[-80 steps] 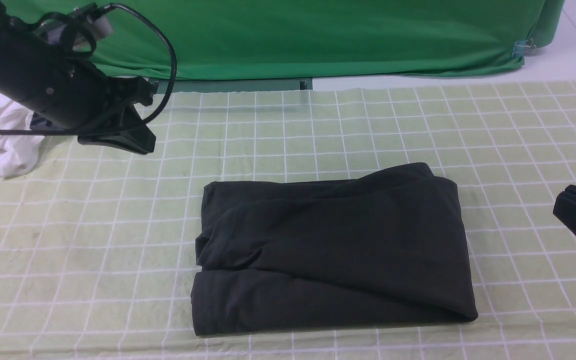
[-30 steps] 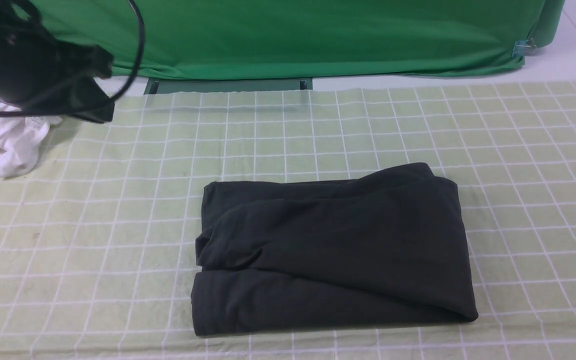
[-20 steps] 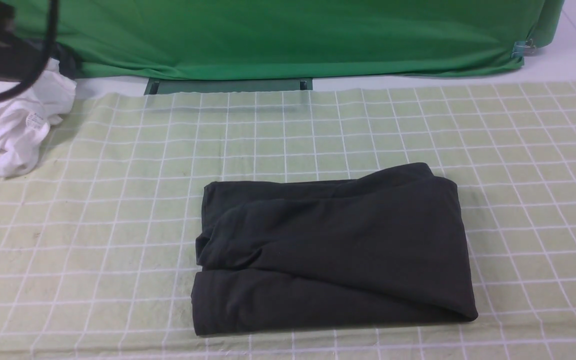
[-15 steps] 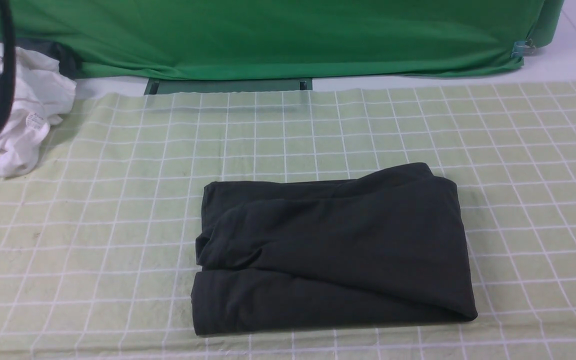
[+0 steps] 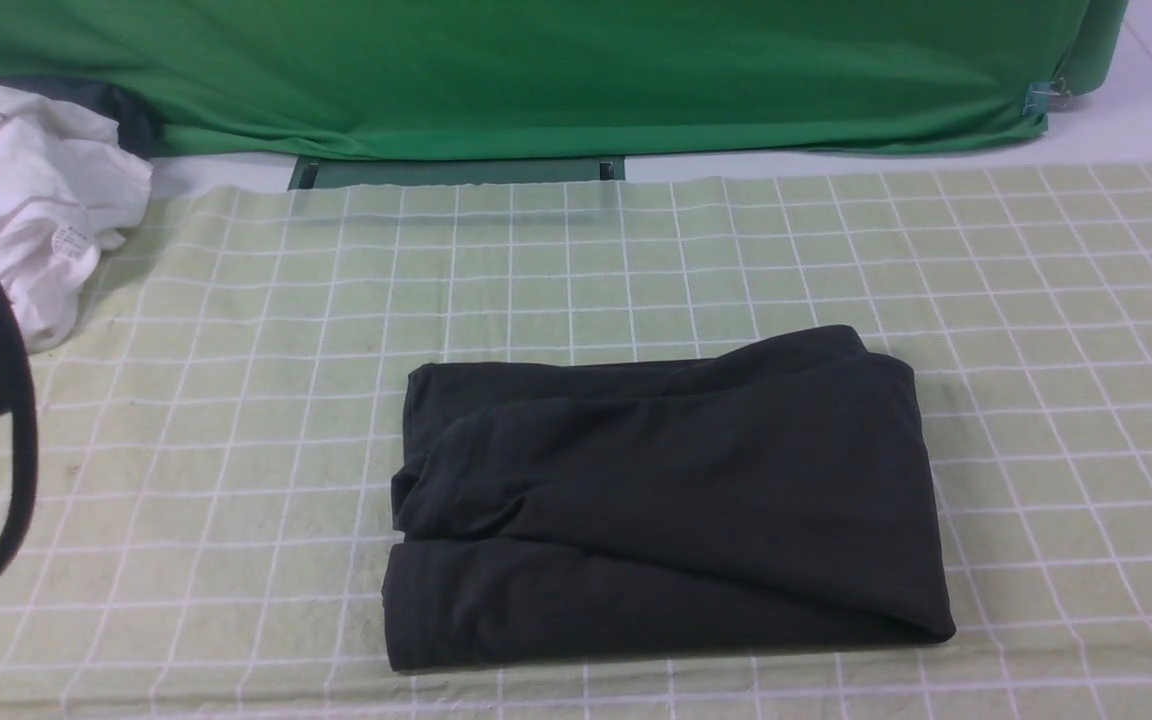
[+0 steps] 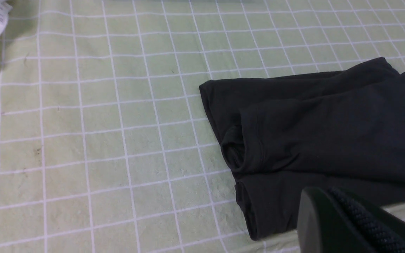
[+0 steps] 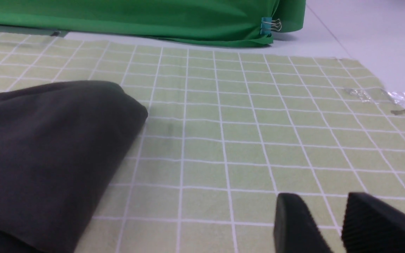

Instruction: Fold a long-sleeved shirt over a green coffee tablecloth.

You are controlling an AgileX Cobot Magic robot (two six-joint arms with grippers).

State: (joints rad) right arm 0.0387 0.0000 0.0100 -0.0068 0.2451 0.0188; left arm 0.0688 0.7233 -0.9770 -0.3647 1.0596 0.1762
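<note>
Cable, black and looped, is seen at the far left edge of the front view, together with a dark part of the left arm. Behind it, a crumpled white garment is heaped at the far left corner of the green coffee tablecloth, partly on the cloth. The left gripper is shown partly at the left edge of the front view and also in its own wrist view, where the two fingers are pressed together with no gap and nothing between them; it is held above the near edge of the shirt without touching it.

The long-sleeved shirt is laid folded into a compact, roughly rectangular bundle at the middle of the tablecloth, towards the near side, with several layers stacked and a rounded fold along its right edge. No print or label is visible on the upward face. Behind the tablecloth, a deep green backdrop is hung across the full width, and a clip is fastened at its lower right corner.

To the right of the shirt, the right gripper is seen in its wrist view only: its fingers are parted by a narrow gap, nothing is held, and bare tablecloth lies beneath them, clear of the shirt's folded edge.
</note>
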